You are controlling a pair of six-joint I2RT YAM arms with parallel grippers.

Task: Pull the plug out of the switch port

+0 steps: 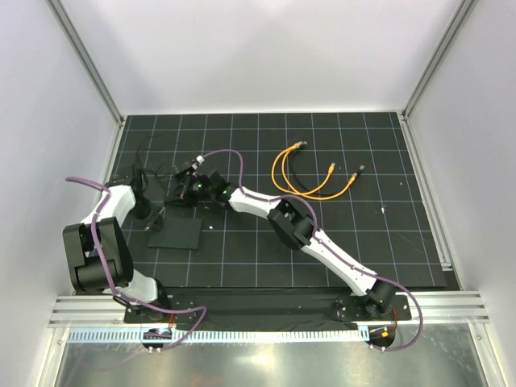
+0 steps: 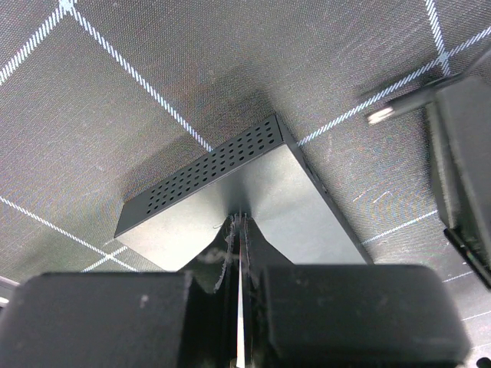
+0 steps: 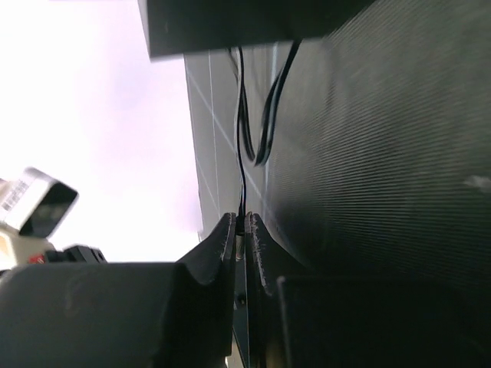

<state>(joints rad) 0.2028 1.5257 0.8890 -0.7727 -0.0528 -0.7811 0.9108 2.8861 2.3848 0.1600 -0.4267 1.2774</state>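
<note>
The switch (image 1: pixel 176 234) is a flat matte-black box on the grid mat; the left wrist view shows its vented side (image 2: pixel 222 165). My left gripper (image 2: pixel 239 218) is shut, holding nothing, its tips resting on the switch's top face. My right gripper (image 3: pixel 242 220) is shut on the plug (image 3: pixel 240 244), whose thin black wire (image 3: pixel 241 153) runs away from the fingers. In the left wrist view the plug's silver tip (image 2: pixel 377 116) hangs over the mat, apart from the switch's edge. From above, the right gripper (image 1: pixel 179 196) sits just behind the switch.
Two orange cables (image 1: pixel 302 173) lie loose at the back middle of the mat. Thin black wires (image 1: pixel 149 173) tangle behind the left gripper. A dark block (image 3: pixel 230 31) fills the top of the right wrist view. White walls and aluminium posts enclose the mat.
</note>
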